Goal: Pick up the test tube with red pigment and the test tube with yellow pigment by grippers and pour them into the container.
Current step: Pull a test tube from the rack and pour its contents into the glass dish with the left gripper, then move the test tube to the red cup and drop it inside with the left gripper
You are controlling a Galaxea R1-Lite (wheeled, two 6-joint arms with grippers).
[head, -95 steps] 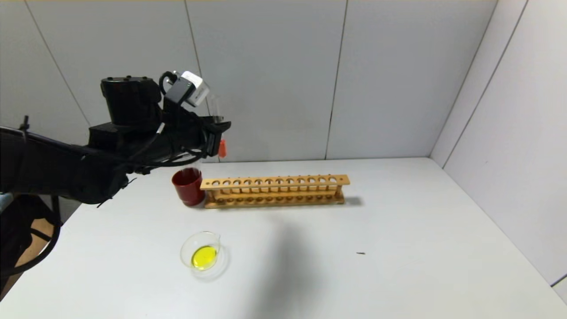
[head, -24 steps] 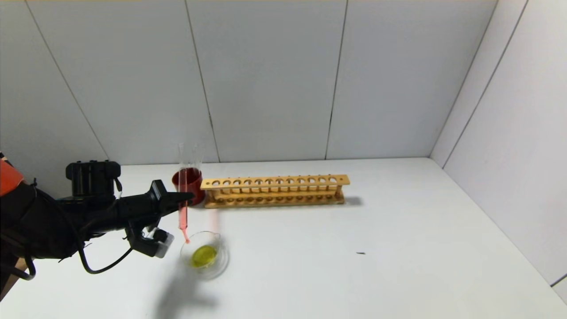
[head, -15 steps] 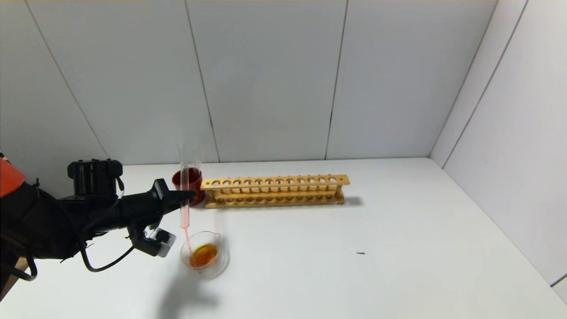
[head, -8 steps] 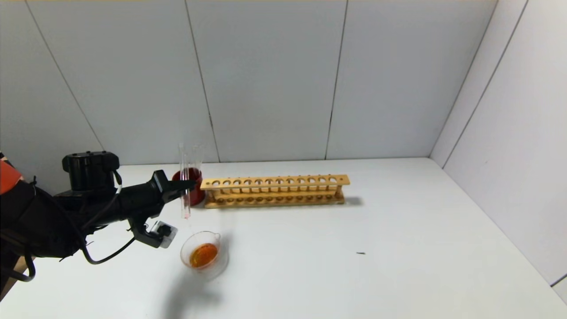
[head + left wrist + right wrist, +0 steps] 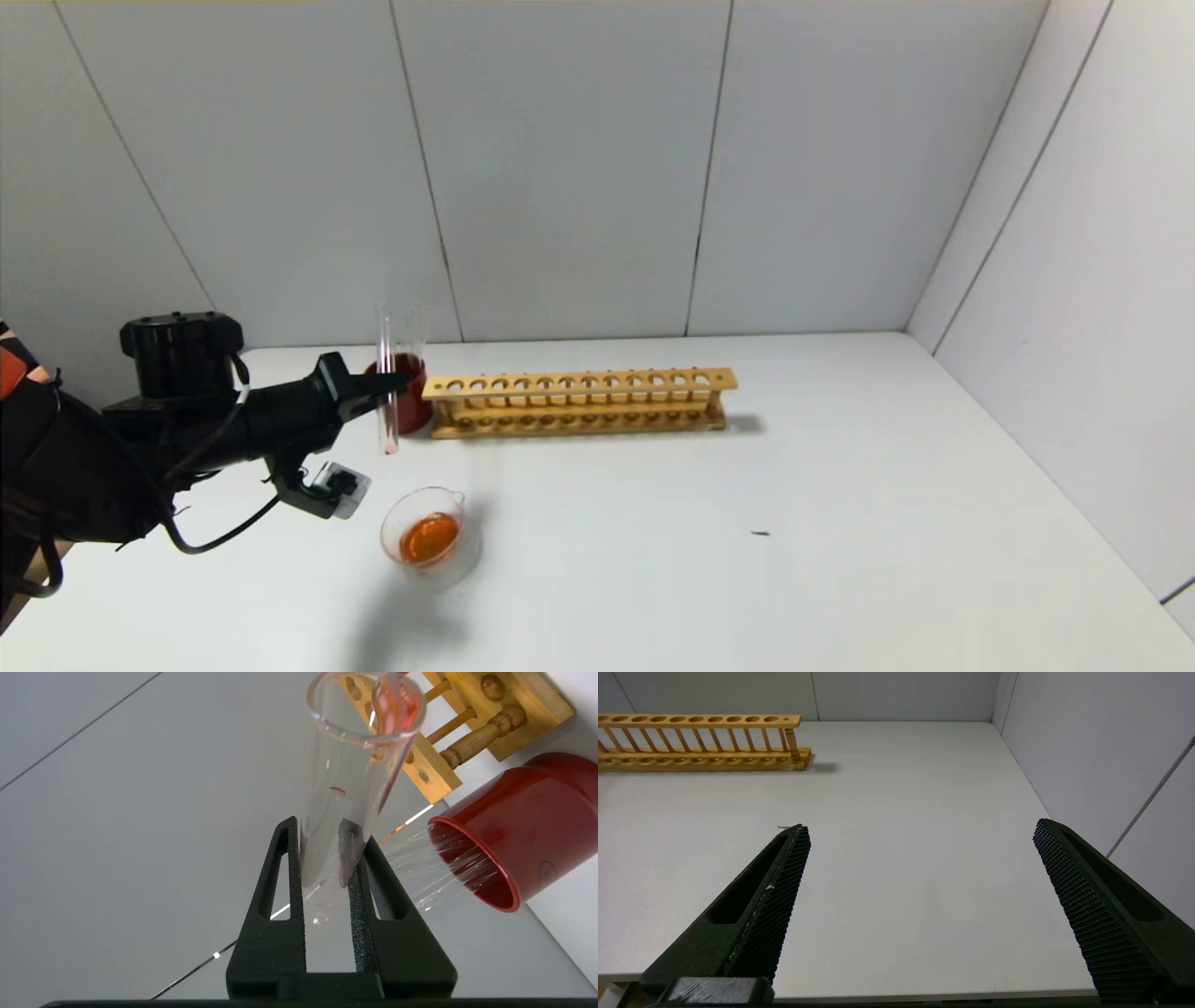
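Observation:
My left gripper [image 5: 396, 383] is shut on the test tube with red pigment [image 5: 386, 434]. It holds the tube upright with the mouth down, just in front of the dark red cup [image 5: 403, 411]. In the left wrist view the tube [image 5: 355, 760] sits between the fingers of the left gripper [image 5: 329, 835], with only a red film near its mouth. The container [image 5: 390, 534], a low glass dish, stands on the table below and nearer me, with orange liquid in it. No tube with yellow liquid shows. My right gripper [image 5: 920, 828] is open and empty over the right side of the table.
A long wooden tube rack [image 5: 579, 401] stands right of the red cup, and it also shows in the right wrist view [image 5: 700, 742] and the left wrist view [image 5: 448, 732]. Clear colourless tubes [image 5: 415, 322] stand in the cup. White walls close the back and right.
The red liquid ran from the tube into the dish, turning its yellow liquid orange. My left gripper then lifted the drained tube up and back toward the red cup.

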